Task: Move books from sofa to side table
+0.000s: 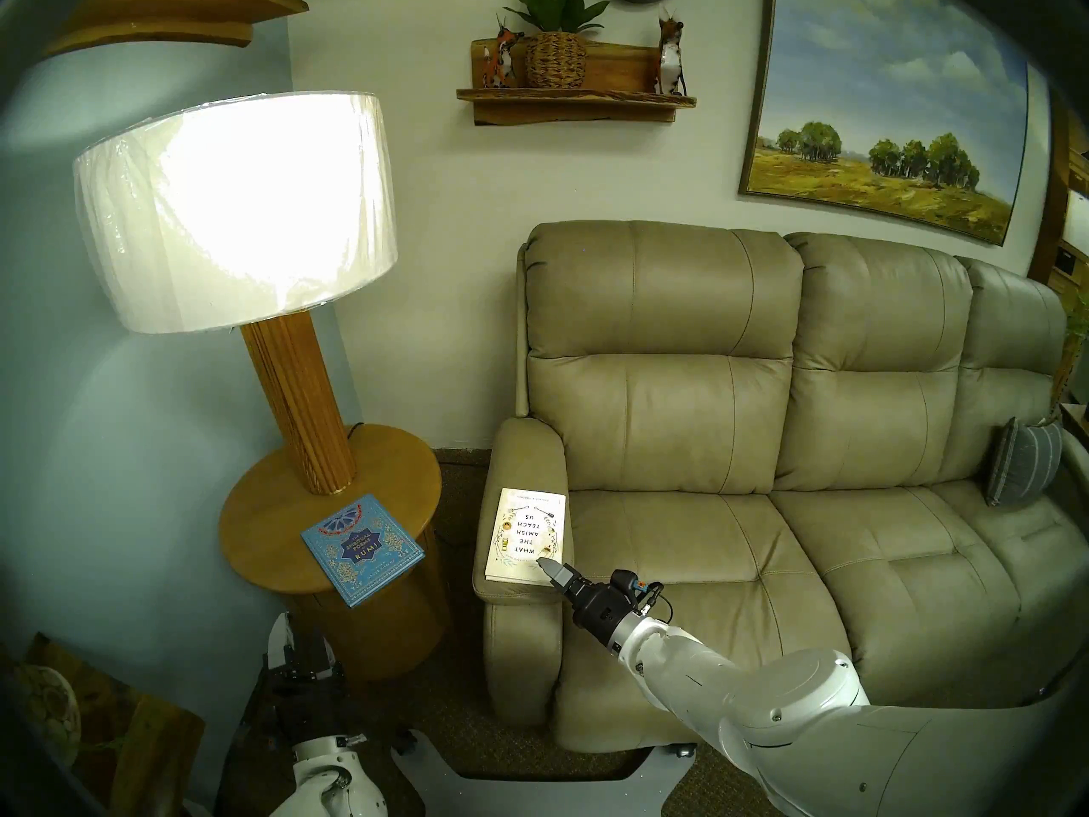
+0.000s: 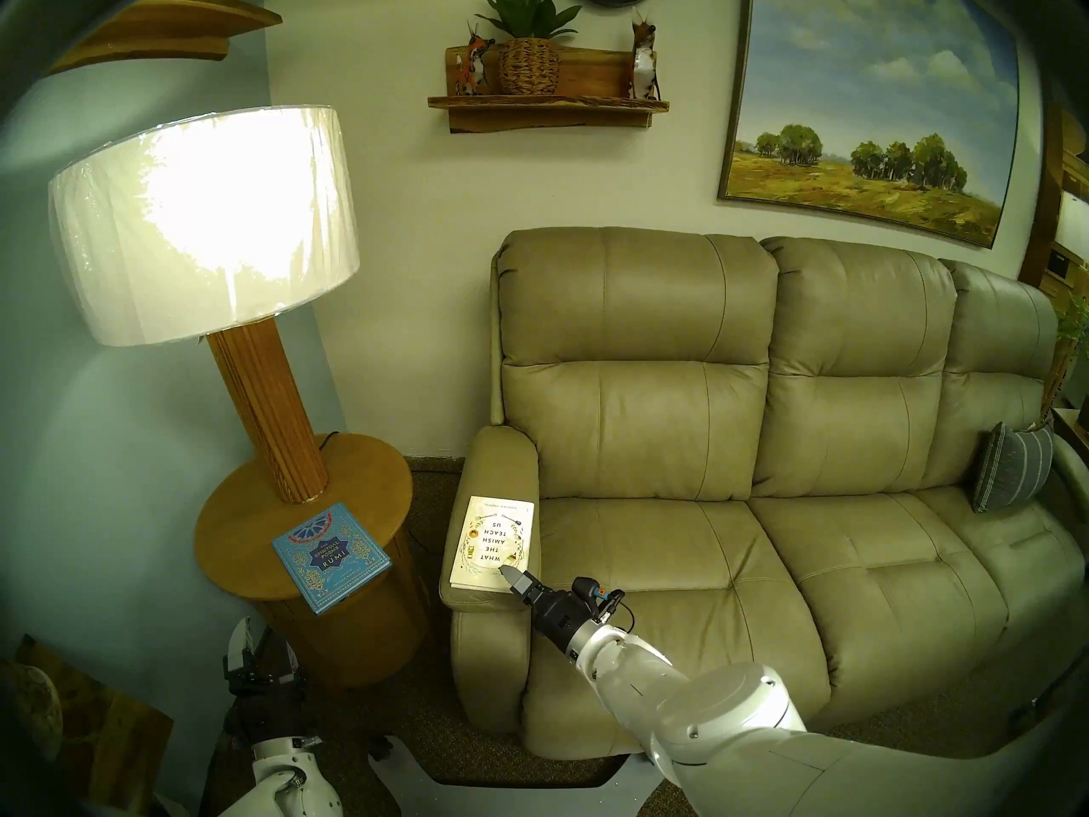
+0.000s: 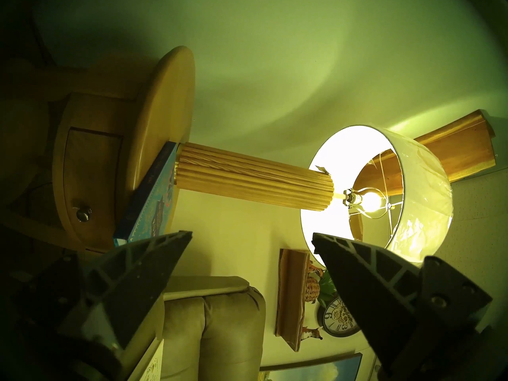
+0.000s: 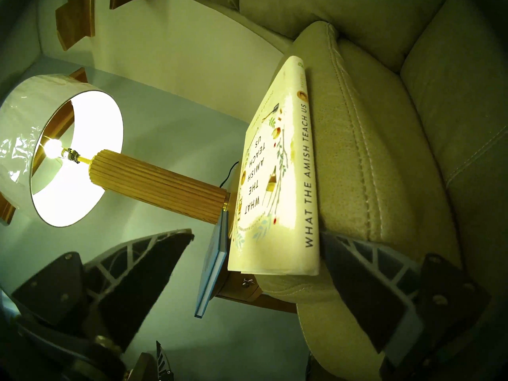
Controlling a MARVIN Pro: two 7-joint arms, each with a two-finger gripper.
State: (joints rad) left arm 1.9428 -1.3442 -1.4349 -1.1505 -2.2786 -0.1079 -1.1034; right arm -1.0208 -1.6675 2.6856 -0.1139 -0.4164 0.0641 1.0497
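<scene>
Currently:
Cream book (image 1: 526, 533): flat on sofa (image 1: 736, 444) armrest, long axis along it, title upside down.
Rumi book (image 1: 360, 547): on side table (image 1: 265, 503), askew, corner overhanging.
Right gripper (image 4: 255, 243): jaws wide, straddling cream book's near corner.
Left gripper (image 3: 251, 238): open, empty.

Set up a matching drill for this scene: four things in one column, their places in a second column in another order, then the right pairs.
Things:
1. blue book
2. cream book
3. grey cushion
4. potted plant

Places:
A. sofa armrest
B. wall shelf
C. side table
D. far end of the sofa seat

Pairs: 1-C, 2-A, 3-D, 4-B
</scene>
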